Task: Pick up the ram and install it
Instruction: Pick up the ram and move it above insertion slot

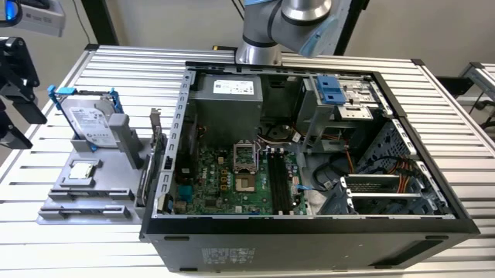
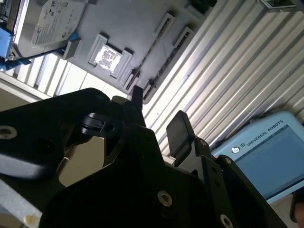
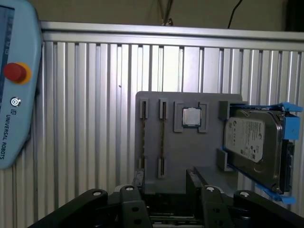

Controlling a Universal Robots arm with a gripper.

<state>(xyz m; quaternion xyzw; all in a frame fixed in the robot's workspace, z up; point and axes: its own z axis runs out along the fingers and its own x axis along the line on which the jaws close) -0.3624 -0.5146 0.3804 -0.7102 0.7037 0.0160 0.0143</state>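
1. Ram (image 3: 162,137) stands on edge in a slot of the gray holder (image 3: 190,147). In the first wrist view it reads as a thin dark line between two end clips.
2. A second slot (image 3: 144,137) runs parallel just beside the ram, at the holder's edge. I cannot tell whether it holds a stick too.
3. The chip (image 3: 191,116) lies in the holder's middle. The drive (image 3: 254,142) stands at the end of the holder away from the ram.
4. The gripper (image 3: 166,190) hangs well apart from the holder, its fingers (image 3: 194,180) spread with nothing between them. The second wrist view shows the gap empty as well.
5. The ram lies straight ahead of the fingers, and its line falls within the gap between them. Its long axis runs away from the gripper, square to the line joining the fingertips. I judge that the pads face the stick's flat sides, not its ends.
6. The case (image 1: 309,231) stands just beside the holder, on the exterior view's right. The board (image 1: 224,179) inside it carries long dark sockets (image 1: 280,179), and the arm (image 1: 282,23) shows over the case's back. By my reading, the ram is not yet picked up.
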